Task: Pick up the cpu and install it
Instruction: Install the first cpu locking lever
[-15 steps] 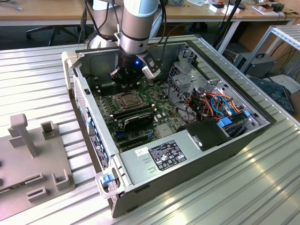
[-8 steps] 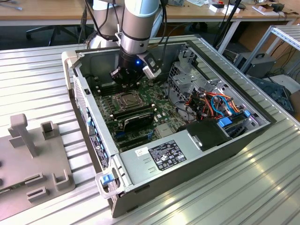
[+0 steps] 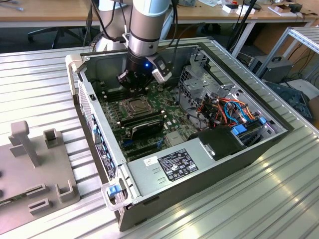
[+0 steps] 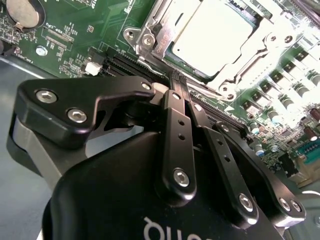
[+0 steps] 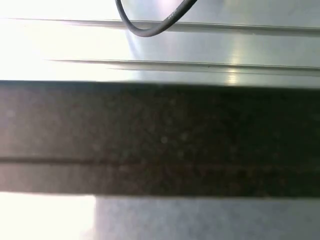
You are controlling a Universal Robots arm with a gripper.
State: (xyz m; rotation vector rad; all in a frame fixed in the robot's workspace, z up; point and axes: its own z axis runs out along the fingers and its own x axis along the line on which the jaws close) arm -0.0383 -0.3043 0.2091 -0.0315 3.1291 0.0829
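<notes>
Inside the open computer case (image 3: pixel 87 107), you find the cpu (image 4: pixel 212 35) lying flat in its socket on the green motherboard (image 4: pixel 65 45), with the shiny retention frame (image 4: pixel 150 37) hiding its edges. The gripper (image 4: pixel 176 82) hangs near it without touching, its two black fingers pressed together on nothing. In the exterior view the arm (image 3: pixel 148 30) covers the far part of the board, the power supply (image 3: pixel 169 167) stands at the near side, and in the first wrist view a cable (image 5: pixel 150 27) crosses above a dark band you cannot identify.
</notes>
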